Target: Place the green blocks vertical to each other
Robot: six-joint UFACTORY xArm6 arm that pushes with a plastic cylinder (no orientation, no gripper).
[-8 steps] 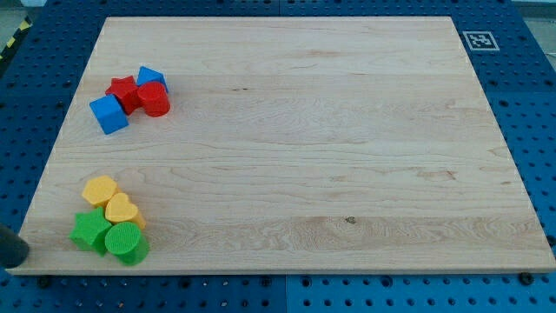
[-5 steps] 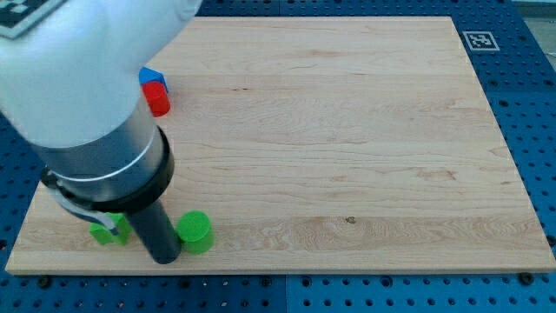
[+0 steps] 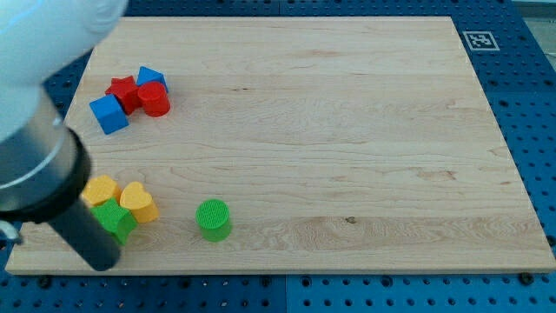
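Observation:
A green cylinder (image 3: 213, 219) stands alone near the board's bottom edge, left of centre. A green star block (image 3: 117, 219) sits at the bottom left, partly hidden by the rod. It touches a yellow heart (image 3: 139, 202) and another yellow block (image 3: 102, 189). My tip (image 3: 101, 259) is at the board's bottom left corner, just below and left of the green star, well left of the green cylinder.
A cluster at the upper left holds a blue cube (image 3: 109, 114), a red star (image 3: 122, 90), a red cylinder (image 3: 155, 100) and a second blue block (image 3: 151, 77). The arm's large white and grey body (image 3: 35, 130) covers the left edge of the wooden board (image 3: 347, 139).
The green cylinder has moved right, away from the yellow and green cluster. The rod has swung back left from between the green blocks to the bottom left corner. The green star sits slightly shifted.

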